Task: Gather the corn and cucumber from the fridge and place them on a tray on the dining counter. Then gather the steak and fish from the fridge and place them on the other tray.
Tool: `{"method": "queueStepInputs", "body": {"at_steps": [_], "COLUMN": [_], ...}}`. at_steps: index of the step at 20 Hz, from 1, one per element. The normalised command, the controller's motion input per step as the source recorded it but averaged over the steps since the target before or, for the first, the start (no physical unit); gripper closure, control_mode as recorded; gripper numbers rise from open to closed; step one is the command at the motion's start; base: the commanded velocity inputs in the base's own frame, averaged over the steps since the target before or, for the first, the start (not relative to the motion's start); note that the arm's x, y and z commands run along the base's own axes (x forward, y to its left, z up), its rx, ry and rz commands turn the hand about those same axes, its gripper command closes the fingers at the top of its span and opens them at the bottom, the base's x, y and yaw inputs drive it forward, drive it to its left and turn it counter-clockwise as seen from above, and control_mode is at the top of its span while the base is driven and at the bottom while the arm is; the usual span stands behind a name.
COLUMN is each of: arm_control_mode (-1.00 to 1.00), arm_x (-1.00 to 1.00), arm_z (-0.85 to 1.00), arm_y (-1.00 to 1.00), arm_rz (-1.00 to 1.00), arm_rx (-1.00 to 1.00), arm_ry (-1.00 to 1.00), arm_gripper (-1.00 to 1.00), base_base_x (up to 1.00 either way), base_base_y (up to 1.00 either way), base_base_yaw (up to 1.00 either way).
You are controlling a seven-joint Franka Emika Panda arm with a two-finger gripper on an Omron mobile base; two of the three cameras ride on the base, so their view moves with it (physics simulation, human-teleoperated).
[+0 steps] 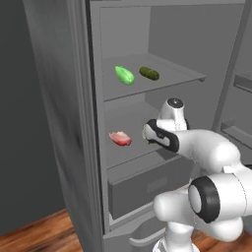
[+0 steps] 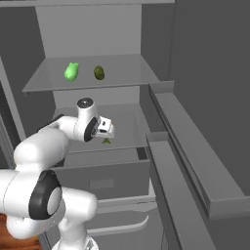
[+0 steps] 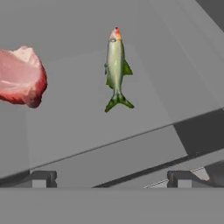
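gripper (image 3: 109, 178) of mine hangs wide apart, holding nothing, over the fridge (image 1: 74, 123) shelf near the fish (image 3: 116, 65) and steak (image 3: 22, 76).

Inside the fridge (image 1: 74, 123), the claw (image 2: 108, 133) hangs above the middle shelf (image 3: 87, 127). Seen from the claw, the fish (image 3: 116, 68) lies ahead on that shelf, and the steak (image 3: 22, 76) lies on the same shelf off to the left, apart from the fish. On the shelf above the claw, the corn (image 1: 124, 75) lies left of the cucumber (image 1: 149, 73). A drawer (image 1: 147, 184) sits below the claw.
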Motion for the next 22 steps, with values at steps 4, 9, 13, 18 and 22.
{"method": "queueStepInputs", "body": {"at_steps": [4, 9, 13, 18, 22], "arm_control_mode": [-1.0, -1.0, -1.0, -1.0, -1.0], "arm_x": [0.32, 0.32, 0.34, 0.35, 0.38], "arm_z": [-0.37, -0.37, -0.21, -0.2, -0.24], "arm_y": [0.0, 0.0, 0.0, 0.0, 0.0], "arm_rz": [0.0, 0.0, 0.0, 0.0, 0.0], "arm_rx": [0.0, 0.0, 0.0, 0.0, 0.0], "arm_ry": [0.01, 0.01, 0.01, 0.02, 0.03], "arm_gripper": [-1.0, -1.0, -1.0, -1.0, -1.0], "base_base_x": [0.0, 0.0, 0.0, 0.0, 0.0], "base_base_y": [0.0, 0.0, 0.0, 0.0, 0.0], "base_base_yaw": [0.0, 0.0, 0.0, 0.0, 0.0]}}
